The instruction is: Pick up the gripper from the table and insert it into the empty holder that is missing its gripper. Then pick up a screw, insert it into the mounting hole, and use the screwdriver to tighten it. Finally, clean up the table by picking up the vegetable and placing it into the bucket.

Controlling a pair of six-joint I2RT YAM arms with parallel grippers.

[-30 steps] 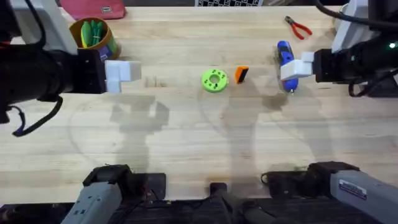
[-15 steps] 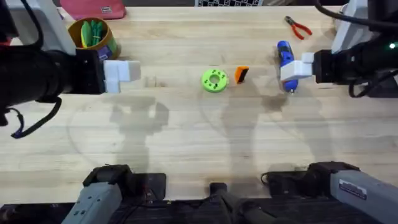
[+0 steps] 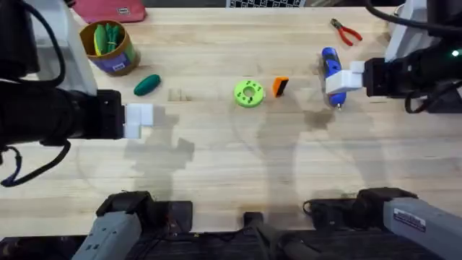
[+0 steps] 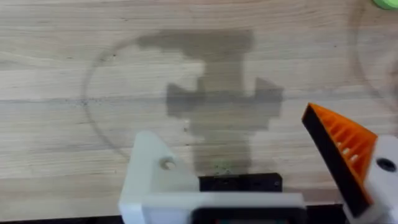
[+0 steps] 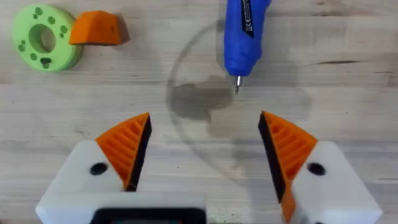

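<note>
Orange gripper [image 3: 280, 86] lies loose on the tabletop [image 3: 231, 173]; our right gripper [image 5: 205, 149] hovers jaws apart by the screwdriver [image 5: 244, 34], left gripper [image 4: 255, 162] empty, open.

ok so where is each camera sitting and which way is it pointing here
Overhead: above the arm bases, looking down and forward over the table; both arms show.
Left wrist: on the left arm, facing bare wood; shows the empty holder and one orange-tipped finger.
Right wrist: on the right arm, facing the screwdriver; the right gripper is open.
Shared: overhead and right wrist both show the screwdriver and the gripper.
</note>
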